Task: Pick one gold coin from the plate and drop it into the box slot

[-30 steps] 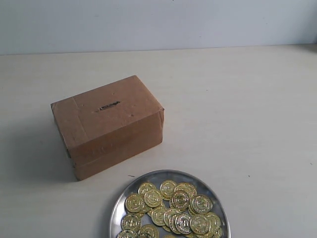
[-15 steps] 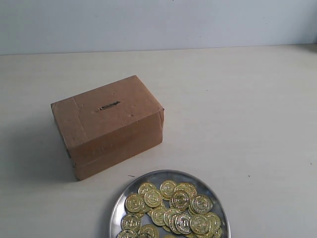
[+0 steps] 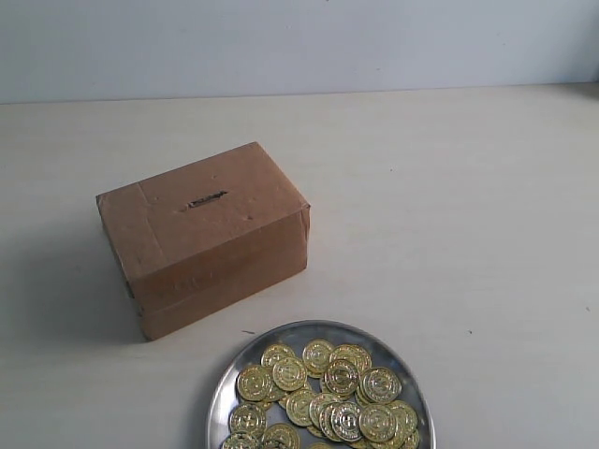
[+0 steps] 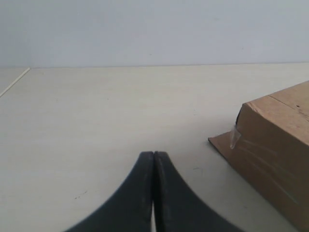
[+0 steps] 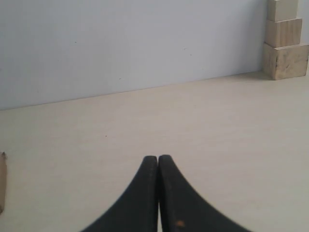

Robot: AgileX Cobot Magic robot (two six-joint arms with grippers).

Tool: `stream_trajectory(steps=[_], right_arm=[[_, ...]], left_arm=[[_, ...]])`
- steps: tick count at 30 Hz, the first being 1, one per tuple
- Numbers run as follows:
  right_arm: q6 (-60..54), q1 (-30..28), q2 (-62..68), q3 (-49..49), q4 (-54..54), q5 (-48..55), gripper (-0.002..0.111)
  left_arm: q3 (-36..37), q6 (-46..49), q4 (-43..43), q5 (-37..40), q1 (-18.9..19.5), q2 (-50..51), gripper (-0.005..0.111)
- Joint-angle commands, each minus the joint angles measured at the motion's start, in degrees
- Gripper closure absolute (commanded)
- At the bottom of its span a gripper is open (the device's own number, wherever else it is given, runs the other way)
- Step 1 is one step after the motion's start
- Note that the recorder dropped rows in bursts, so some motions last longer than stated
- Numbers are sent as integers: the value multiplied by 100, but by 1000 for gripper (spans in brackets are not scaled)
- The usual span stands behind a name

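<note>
A brown taped cardboard box (image 3: 206,234) stands left of centre in the exterior view, with a short dark slot (image 3: 205,199) in its top face. In front of it a round silver plate (image 3: 234,367) holds several gold coins (image 3: 339,377), partly cut off by the picture's lower edge. Neither arm shows in the exterior view. My left gripper (image 4: 153,154) is shut with nothing between its black fingers, well above bare table, and a corner of the box (image 4: 275,150) lies off to one side. My right gripper (image 5: 158,158) is shut and empty too, over bare table.
A pale wall runs along the back of the cream table (image 3: 449,206). In the right wrist view a stack of light wooden blocks (image 5: 285,41) stands against that wall, and a sliver of the box (image 5: 2,183) shows at the picture's edge.
</note>
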Motion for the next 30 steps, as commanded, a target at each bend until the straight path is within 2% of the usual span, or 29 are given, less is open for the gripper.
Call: stream_trajectory(steps=[1,14,20,25,30], right_arm=[[2,-33,-23,28,26,17,108],[2,-33,-23,28,30,-5,108],[-63,-33,-23,28,733,20,108],[-2572,-33,-23,28,2054,66,108],[-2930,-33,-23,28,2261,77,108]], left_arm=[[21,-8,-73,31,17,-25,107],[21,-8,-73,31,17,-25,107],[21,-8,-73,31,17,-25,107],[21,-8,-73,31,17,-25,107],[21,-8,-73,31,17,-25,107]])
